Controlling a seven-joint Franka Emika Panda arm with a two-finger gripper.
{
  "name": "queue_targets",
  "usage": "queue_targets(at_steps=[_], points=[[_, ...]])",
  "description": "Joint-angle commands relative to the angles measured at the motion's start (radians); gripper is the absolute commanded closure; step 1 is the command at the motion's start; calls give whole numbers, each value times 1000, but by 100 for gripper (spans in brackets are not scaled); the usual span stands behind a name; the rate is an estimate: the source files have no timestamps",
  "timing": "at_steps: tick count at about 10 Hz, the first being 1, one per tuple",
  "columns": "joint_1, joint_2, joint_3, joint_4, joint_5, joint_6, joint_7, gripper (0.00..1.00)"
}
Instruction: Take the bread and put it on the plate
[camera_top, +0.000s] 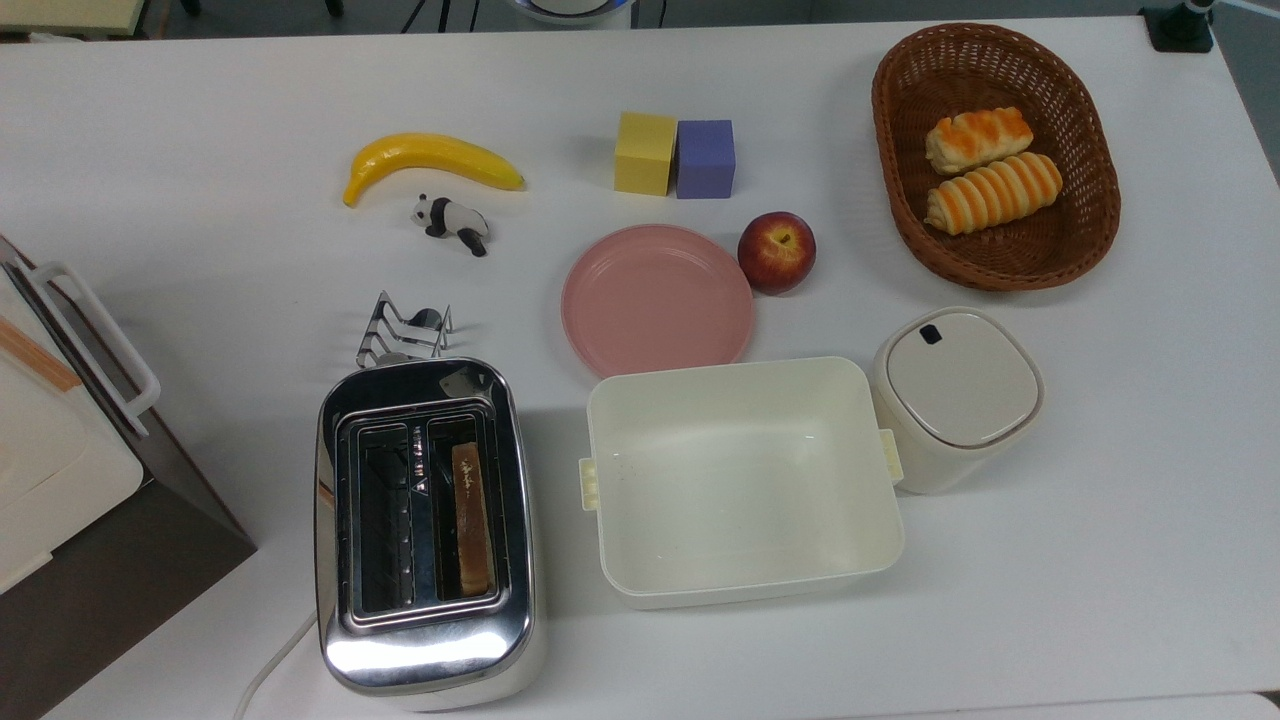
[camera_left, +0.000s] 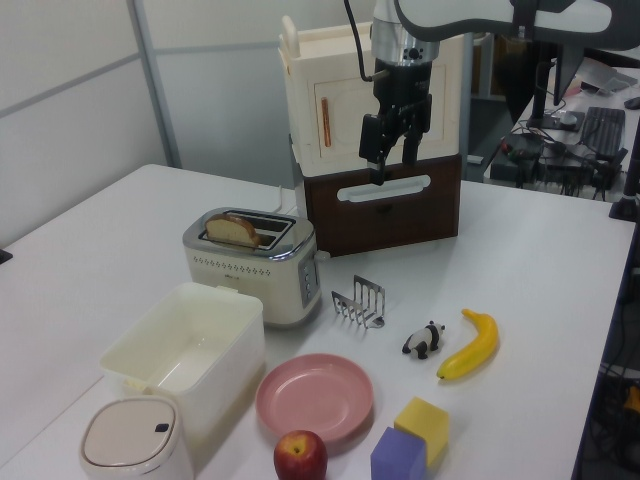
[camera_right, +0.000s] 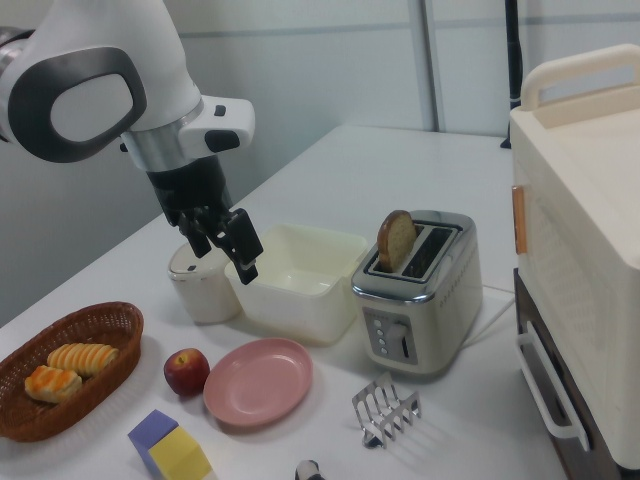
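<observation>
One bread slice upright in toaster; gripper apparently released, empty.

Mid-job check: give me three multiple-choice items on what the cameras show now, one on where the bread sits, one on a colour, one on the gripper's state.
1. Where is the bread?
A. on the plate
B. upright in a toaster slot
C. in the basket

2. What colour is the plate?
A. pink
B. blue
C. green

3. How is the gripper?
A. shut on the bread
B. shut on the apple
C. open, holding nothing

Key: 1 B, the slice stands up out of the toaster. 2 A, the round plate is plain pink. 3 C, its fingers are apart in the air with nothing between them.
</observation>
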Motion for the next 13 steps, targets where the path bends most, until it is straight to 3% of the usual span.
queue_targets(at_steps=[1, 3, 4, 8, 9, 10, 13], points=[[6, -18, -12, -20, -3, -12, -25, 0], [6, -11, -12, -20, -3, 5, -35, 0], [10, 41, -7, -7, -5, 81, -35, 0], [14, 248, 5, 48, -5, 652, -29, 0], [14, 297, 5, 49, -24, 795, -28, 0], [14, 352, 17, 50, -87, 909, -25, 0], [14, 472, 42, 50, -179, 1142, -25, 0]])
